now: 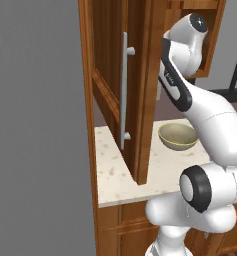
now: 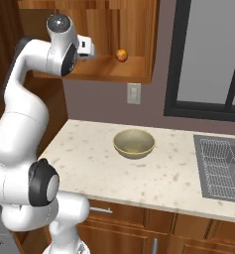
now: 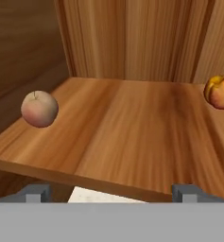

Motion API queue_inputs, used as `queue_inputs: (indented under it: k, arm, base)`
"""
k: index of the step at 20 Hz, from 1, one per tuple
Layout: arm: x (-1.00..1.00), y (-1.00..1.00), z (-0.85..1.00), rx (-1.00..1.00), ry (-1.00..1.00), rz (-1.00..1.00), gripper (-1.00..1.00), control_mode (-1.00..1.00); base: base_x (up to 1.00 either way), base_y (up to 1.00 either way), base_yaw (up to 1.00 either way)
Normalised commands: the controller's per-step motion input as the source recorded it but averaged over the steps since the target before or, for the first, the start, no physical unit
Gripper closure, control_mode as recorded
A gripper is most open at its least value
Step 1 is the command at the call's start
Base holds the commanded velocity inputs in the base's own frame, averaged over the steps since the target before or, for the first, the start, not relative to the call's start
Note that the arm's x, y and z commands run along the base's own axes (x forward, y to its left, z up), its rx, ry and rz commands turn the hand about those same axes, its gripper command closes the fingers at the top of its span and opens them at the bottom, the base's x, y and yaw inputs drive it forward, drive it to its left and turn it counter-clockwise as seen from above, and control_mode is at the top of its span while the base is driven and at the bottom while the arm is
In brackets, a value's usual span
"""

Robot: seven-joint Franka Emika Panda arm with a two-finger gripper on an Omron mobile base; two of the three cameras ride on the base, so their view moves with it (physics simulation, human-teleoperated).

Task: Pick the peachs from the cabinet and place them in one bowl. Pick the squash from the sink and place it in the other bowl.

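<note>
Orange-red, one peach [image 3: 220, 91] sits on the cabinet [image 1: 140, 90] shelf far to the right of your hand [image 3: 111, 191]; a paler round fruit [image 3: 39, 108] sits on the same shelf to the left. Your hand hangs open at the shelf's front edge, holding nothing. Below the cabinet, the tan bowl [image 2: 134, 143] rests on the countertop [image 2: 89, 163], left of the sink [image 2: 220, 168].

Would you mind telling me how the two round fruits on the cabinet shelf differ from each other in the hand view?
The left fruit is pale pinkish-tan and dull; the right fruit is bright orange-red with yellow patches. The left fruit sits near the shelf's left edge and shows whole, with a small stem dimple on top; the right fruit sits farther back on the right and is cut off by the picture's edge. Both are round, rest on the same wooden cabinet shelf, and lie apart from the open gripper.
</note>
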Motion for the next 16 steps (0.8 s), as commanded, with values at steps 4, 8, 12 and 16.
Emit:
queue_inputs:
  k: [4, 8, 12, 16]
  arm:
    - [0.63, 0.2, 0.0, 0.0, -0.06, 0.0, -1.0, -1.0]
    - [0.61, 0.31, 0.0, 0.0, -0.04, 0.0, -1.0, -1.0]
    - [0.18, 0.18, 0.26, 0.0, 0.01, 0.0, -1.0, -1.0]
    - [0.04, 0.01, 0.34, 0.0, 0.03, 0.02, -1.0, -1.0]
  base:
    - [0.0, 0.0, 0.0]
    - [0.0, 0.0, 0.0]
    - [0.0, 0.0, 0.0]
    - [0.0, 0.0, 0.0]
